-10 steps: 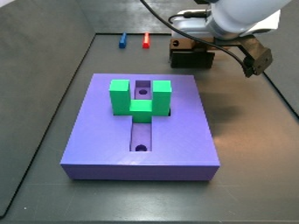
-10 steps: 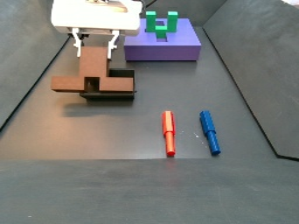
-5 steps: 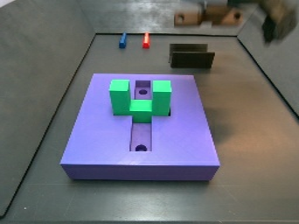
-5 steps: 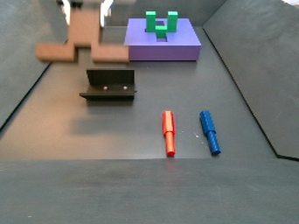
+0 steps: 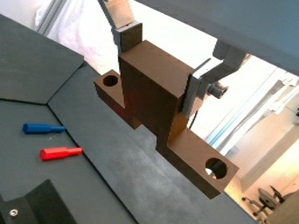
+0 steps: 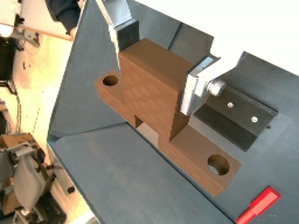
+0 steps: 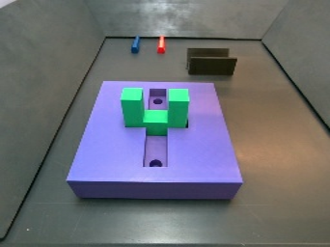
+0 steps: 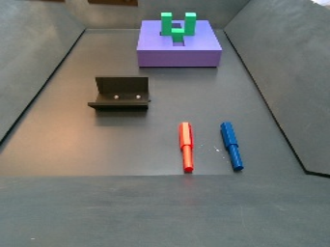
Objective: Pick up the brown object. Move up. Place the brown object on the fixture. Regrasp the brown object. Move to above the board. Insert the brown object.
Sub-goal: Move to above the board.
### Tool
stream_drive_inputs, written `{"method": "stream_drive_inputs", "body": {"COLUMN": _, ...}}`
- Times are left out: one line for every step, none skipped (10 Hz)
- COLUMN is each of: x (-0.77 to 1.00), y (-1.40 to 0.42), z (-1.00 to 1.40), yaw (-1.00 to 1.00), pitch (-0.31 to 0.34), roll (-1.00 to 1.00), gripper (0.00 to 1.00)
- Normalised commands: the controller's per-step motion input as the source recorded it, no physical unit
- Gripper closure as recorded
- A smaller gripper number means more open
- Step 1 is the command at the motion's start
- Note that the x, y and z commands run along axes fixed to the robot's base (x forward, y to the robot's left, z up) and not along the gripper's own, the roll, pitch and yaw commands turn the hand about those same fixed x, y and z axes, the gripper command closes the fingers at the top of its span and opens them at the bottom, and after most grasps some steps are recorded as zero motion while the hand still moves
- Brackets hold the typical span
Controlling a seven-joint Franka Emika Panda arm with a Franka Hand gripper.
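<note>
My gripper [image 5: 163,63] is shut on the brown object [image 5: 149,92], an orange-brown bar with holes at its crosspiece ends. Both wrist views show the silver fingers clamped on its sides [image 6: 162,63]. It hangs high above the floor, and above the fixture [image 6: 242,120]. In the side views the gripper is out of frame; only a brown sliver [image 8: 114,2] shows at one view's top edge. The fixture [image 7: 211,62] [image 8: 120,93] stands empty on the floor. The purple board [image 7: 110,145] [image 8: 180,54] carries the green U-shaped block [image 7: 154,106] over its groove.
A red marker [image 8: 186,147] and a blue marker [image 8: 231,145] lie side by side on the floor, also seen in a wrist view [image 5: 61,154] [image 5: 45,129]. Dark walls ring the floor.
The gripper has risen from beside the fixture with the brown object in it and has left both side views. The fixture now stands empty.
</note>
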Motion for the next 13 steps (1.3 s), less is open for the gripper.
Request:
{"method": "stream_drive_inputs", "body": {"x": 0.03, "y": -0.01, "z": 0.2, "yaw": -0.02, "pitch": 0.042, "roll": 0.0, "gripper": 1.0}}
{"method": "stream_drive_inputs", "body": {"x": -1.2, "y": -1.4, "z": 0.28, "yaw": -0.08, "pitch": 0.136, "roll": -1.0, "gripper": 1.0}}
{"method": "stream_drive_inputs", "body": {"x": -1.22, "y": -1.4, "z": 0.27, "yaw": -0.08, "pitch": 0.133, "roll": -1.0, "gripper": 1.0}}
{"method": "stream_drive_inputs", "body": {"x": -1.31, "y": -1.4, "z": 0.3, "yaw": -0.07, "pitch": 0.11, "roll": -1.0, "gripper": 1.0}}
{"method": "stream_drive_inputs", "body": {"x": -1.35, "y": -1.4, "z": 0.26, "yaw": -0.06, "pitch": 0.111, "roll": -1.0, "gripper": 1.0}}
{"method": "stream_drive_inputs", "body": {"x": -1.34, "y": -1.4, "z": 0.27, "yaw": -0.05, "pitch": 0.116, "roll": -1.0, "gripper": 1.0}}
{"method": "stream_drive_inputs", "body": {"x": -0.97, "y": -1.0, "z": 0.19, "yaw": -0.04, "pitch": 0.118, "roll": -1.0, "gripper": 1.0}}
{"method": "stream_drive_inputs", "body": {"x": -0.63, "y": -0.62, "z": 0.11, "yaw": -0.03, "pitch": 0.116, "roll": -1.0, "gripper": 1.0}}
{"method": "stream_drive_inputs", "body": {"x": -0.31, "y": -0.27, "z": 0.05, "yaw": -0.02, "pitch": 0.113, "roll": -1.0, "gripper": 1.0}}
{"method": "stream_drive_inputs", "body": {"x": -0.2, "y": -0.15, "z": 0.03, "yaw": -0.02, "pitch": 0.103, "roll": -1.0, "gripper": 1.0}}
{"method": "stream_drive_inputs", "body": {"x": -0.15, "y": -0.08, "z": 0.02, "yaw": -0.01, "pitch": 0.086, "roll": -1.0, "gripper": 1.0}}
{"method": "stream_drive_inputs", "body": {"x": -0.1, "y": -0.02, "z": 0.01, "yaw": 0.0, "pitch": 0.062, "roll": -0.98, "gripper": 1.0}}
{"method": "stream_drive_inputs", "body": {"x": -0.07, "y": 0.02, "z": 0.0, "yaw": 0.0, "pitch": 0.022, "roll": -0.67, "gripper": 1.0}}
